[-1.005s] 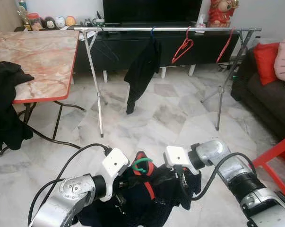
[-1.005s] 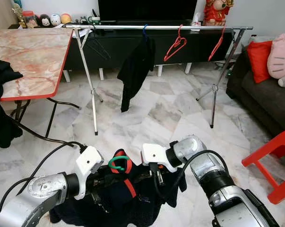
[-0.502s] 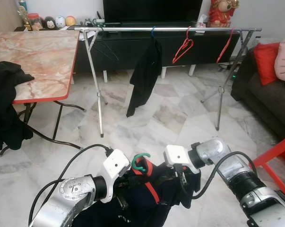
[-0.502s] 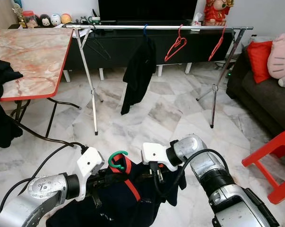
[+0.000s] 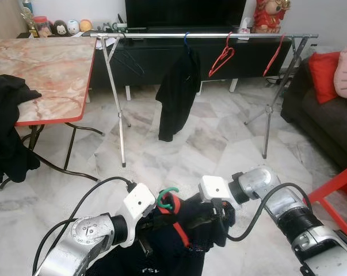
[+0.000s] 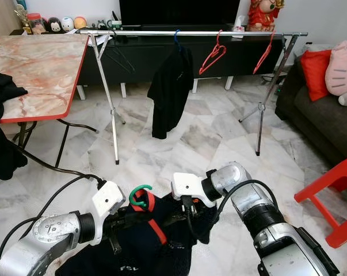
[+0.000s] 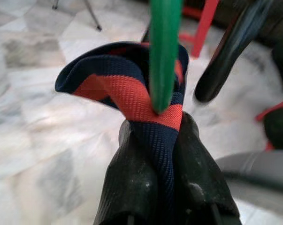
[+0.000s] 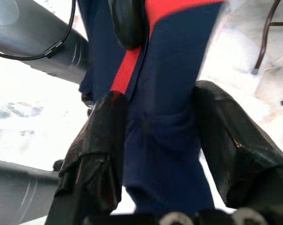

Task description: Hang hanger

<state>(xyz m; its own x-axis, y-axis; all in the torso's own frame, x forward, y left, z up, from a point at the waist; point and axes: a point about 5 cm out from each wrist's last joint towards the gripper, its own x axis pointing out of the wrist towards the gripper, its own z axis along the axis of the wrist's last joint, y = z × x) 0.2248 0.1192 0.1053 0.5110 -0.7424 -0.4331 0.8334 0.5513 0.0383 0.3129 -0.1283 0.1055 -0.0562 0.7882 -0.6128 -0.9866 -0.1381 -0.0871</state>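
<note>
Two head views: both arms are reaching in low, well short of the clothes rail (image 5: 208,35), holding a navy garment (image 5: 187,230) between them over the marble floor (image 5: 219,144).
Hanger: the green hanger (image 5: 168,196) is poking its hook up from the garment's collar, well below and in front of the rail.
Rail load: a black shirt (image 5: 178,92) is hanging near the rail's middle, with two red hangers (image 5: 221,56) to its right.
Rail surroundings: a marble-topped table (image 6: 35,69) is standing left of the rail, a dark sofa (image 6: 323,115) right of it.
Left wrist view: the left gripper (image 7: 162,140) is pinching the navy-and-red collar, fingers (image 7: 132,178) pressing together on the cloth just under the green hanger wire.
Right wrist view: the right gripper (image 8: 160,140) is straddling the navy cloth, its fingers (image 8: 96,154) standing apart on either side; whether they are actually squeezing it, I cannot tell.
</note>
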